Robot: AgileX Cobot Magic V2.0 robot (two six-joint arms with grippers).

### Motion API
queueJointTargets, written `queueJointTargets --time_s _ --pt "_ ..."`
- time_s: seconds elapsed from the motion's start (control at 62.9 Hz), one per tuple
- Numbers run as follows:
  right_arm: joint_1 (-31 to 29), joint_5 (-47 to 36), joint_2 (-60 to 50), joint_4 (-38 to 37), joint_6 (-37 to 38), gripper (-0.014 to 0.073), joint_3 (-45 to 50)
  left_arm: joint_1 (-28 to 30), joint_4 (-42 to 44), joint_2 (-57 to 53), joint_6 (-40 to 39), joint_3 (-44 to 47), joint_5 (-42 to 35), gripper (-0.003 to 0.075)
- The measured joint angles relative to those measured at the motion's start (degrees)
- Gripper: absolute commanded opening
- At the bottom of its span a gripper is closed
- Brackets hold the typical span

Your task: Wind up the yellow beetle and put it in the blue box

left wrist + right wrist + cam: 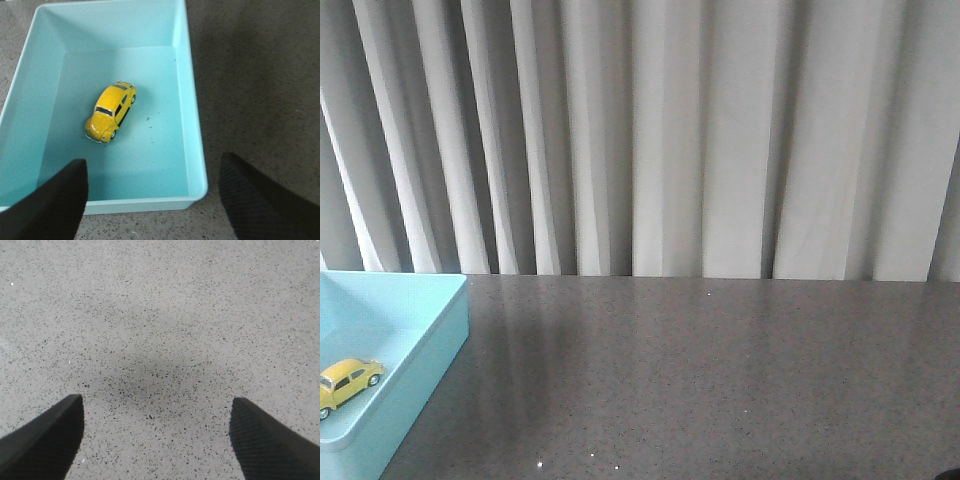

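Yellow beetle (110, 113) resting on its wheels inside the blue box (195, 150), apart from every wall, at the desk's (720, 370) eight o'clock edge. Left hand (152, 200) spread and empty above the box; right hand (157, 440) spread over bare desk. Possible trouble: a wound spring rolling the car into a wall, or a low finger clipping the rim.

three views, one shared corner

the front camera looks level across the speckled table (720, 380) toward the curtain (670, 130). the left wrist camera looks steeply down into the blue box (192, 125) from close above, a corner both views share. the right wrist camera faces bare tabletop, close.
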Motion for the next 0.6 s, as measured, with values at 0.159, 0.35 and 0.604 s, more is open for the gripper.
queueJointTargets --time_s 0.159,0.35,0.604 --pt "0.00 0.05 0.00 0.00 0.00 0.0578 0.00 -5.59 1.55 -11.72 0.23 10.03 -3.47 0.0536" --pt "0.00 0.11 0.00 0.00 0.00 0.0578 0.00 -11.67 2.18 -23.92 0.18 19.47 -2.92 0.0536" --pt "0.00 0.11 0.00 0.00 0.00 0.0578 0.00 -13.80 4.22 -36.20 -0.04 29.00 1.77 0.0536"
